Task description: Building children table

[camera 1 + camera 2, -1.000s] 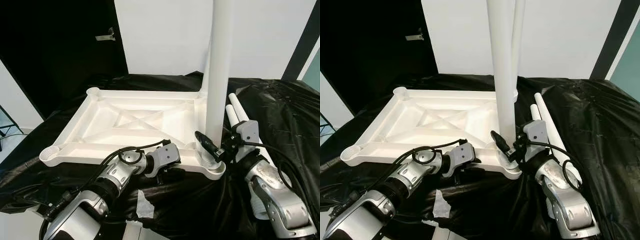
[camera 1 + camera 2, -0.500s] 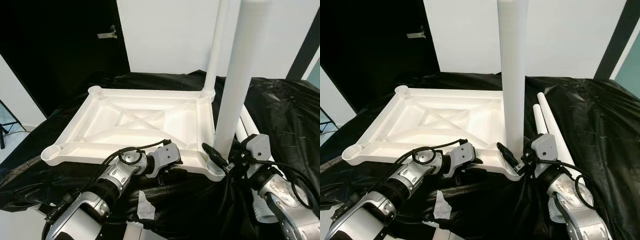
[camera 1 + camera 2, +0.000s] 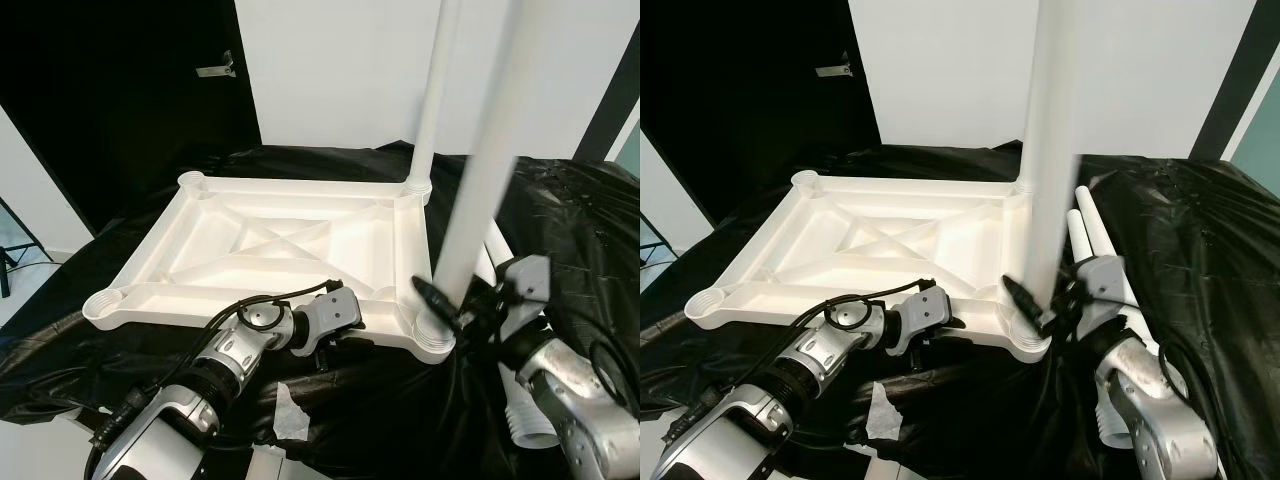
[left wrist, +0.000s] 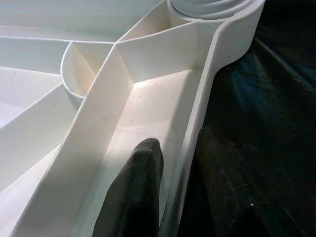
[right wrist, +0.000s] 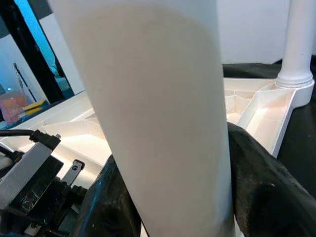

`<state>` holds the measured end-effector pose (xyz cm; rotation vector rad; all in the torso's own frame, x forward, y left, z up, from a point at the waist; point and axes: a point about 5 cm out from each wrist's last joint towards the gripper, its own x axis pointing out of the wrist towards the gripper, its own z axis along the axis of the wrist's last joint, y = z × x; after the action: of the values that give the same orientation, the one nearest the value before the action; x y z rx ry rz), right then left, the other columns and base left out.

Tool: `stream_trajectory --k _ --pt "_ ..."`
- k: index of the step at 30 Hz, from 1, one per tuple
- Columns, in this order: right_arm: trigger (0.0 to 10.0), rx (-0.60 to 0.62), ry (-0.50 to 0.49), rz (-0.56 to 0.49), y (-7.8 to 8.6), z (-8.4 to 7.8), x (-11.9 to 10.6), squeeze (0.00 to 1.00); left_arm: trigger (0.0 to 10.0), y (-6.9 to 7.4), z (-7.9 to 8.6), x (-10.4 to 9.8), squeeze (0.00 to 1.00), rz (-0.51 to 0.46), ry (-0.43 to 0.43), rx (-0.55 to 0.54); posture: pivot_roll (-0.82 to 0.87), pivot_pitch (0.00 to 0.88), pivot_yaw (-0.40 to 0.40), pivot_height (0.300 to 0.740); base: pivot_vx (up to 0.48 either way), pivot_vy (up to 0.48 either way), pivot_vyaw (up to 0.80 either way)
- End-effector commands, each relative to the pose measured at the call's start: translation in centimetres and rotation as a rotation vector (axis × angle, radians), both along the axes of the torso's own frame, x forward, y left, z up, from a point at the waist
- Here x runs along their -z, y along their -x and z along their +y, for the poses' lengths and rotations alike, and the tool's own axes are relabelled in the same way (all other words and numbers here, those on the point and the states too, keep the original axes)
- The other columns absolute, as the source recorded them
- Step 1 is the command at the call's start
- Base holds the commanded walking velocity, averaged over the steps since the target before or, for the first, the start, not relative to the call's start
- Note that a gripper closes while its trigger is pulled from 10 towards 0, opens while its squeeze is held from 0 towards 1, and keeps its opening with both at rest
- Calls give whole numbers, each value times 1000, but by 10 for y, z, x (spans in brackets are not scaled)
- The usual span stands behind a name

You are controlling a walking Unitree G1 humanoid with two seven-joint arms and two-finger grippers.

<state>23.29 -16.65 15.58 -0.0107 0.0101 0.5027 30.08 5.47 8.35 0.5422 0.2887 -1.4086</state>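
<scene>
So the white tabletop (image 3: 290, 245) is lying upside down, ribbed underside up, on a surface covered with crinkly black sheeting (image 3: 570, 215). It has four round corner sockets: the far right one holds an upright white leg (image 3: 430, 110), the near right one has a second white leg (image 3: 480, 190) standing in it at a slight tilt, and the near left socket (image 3: 103, 303) and far left socket (image 3: 190, 182) are both empty. Two more spare legs (image 3: 1090, 232) lie side by side on the sheeting just right of the tabletop, so four legs total. The right gripper (image 5: 168, 197) has its black fingers clamped around the tilted leg low down, right above its socket. The left gripper (image 4: 173, 168) is pinched on the tabletop's near rim, one finger inside the rim wall and one outside. Behind it all there's a white wall (image 3: 340, 70) and a black door or panel (image 3: 120, 100) on the left, with a scrap of pale paper (image 3: 290, 410) on the sheeting near the front.
</scene>
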Motion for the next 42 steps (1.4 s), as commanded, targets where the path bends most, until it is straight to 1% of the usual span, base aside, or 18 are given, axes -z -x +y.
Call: stream_trajectory --k 1,4,11,13,14,17,23,24,26,27,28,29,33,34,35,36,39,42 --pt "10000 16 -25 206 4 1 30 0 10000 8 7 20 0 68 -81 -9 -87 0 52 740 0 0 0" --pt "10000 -13 -35 232 4 6 26 0 10000 9 7 21 0 71 -77 -6 -88 0 49 740 0 0 0" --pt "10000 -9 0 272 10 5 31 0 10000 8 6 21 0 69 -74 -14 -88 0 47 740 0 0 0" --pt "10000 61 -20 230 11 10 32 0 10000 8 6 21 0 68 -75 -20 -82 0 46 740 0 0 0" --pt "10000 61 -20 230 11 10 32 0 10000 8 6 21 0 68 -75 -20 -82 0 46 740 0 0 0" --pt "10000 183 -56 156 14 22 35 0 10000 8 7 22 0 67 -77 -26 -58 0 52 740 0 0 0" --pt "10000 231 -77 121 16 26 37 0 10000 9 9 22 0 67 -78 -27 -38 0 61 740 0 0 0" --pt "10000 260 -78 87 15 25 36 0 10000 9 11 22 0 68 -84 -27 -20 0 68 740 0 0 0" --pt "10000 320 -52 -21 14 30 33 0 10000 12 19 23 0 76 -100 -27 42 0 80 740 0 0 0" --pt "10000 320 -52 -21 14 30 33 0 10000 12 19 23 0 76 -100 -27 42 0 80 740 0 0 0" --pt "10000 342 -49 -81 12 43 33 0 10000 14 25 23 0 79 -115 -34 78 19 86 740 0 0 0" --pt "10000 342 -49 -81 12 43 33 0 10000 14 25 23 0 79 -115 -34 78 19 86 740 0 0 0" --pt "10000 399 -59 -125 8 58 34 0 10000 18 31 22 0 84 -122 -41 122 40 92 740 0 0 0" --pt "10000 407 -60 -135 7 63 34 0 10000 19 34 22 0 85 -127 -47 139 46 93 740 0 0 0" --pt "10000 407 -60 -135 7 63 34 0 10000 19 34 22 0 85 -127 -47 139 46 93 740 0 0 0" --pt "10000 403 -69 -134 6 69 36 0 10000 20 38 23 0 85 -133 -58 142 46 93 740 0 0 0" --pt "10000 398 -73 -132 5 70 38 0 10000 20 39 23 0 87 -131 -66 141 47 88 740 0 0 0" --pt "10000 401 -60 -150 5 67 39 0 10000 21 38 23 0 91 -127 -74 126 45 82 740 0 0 0"
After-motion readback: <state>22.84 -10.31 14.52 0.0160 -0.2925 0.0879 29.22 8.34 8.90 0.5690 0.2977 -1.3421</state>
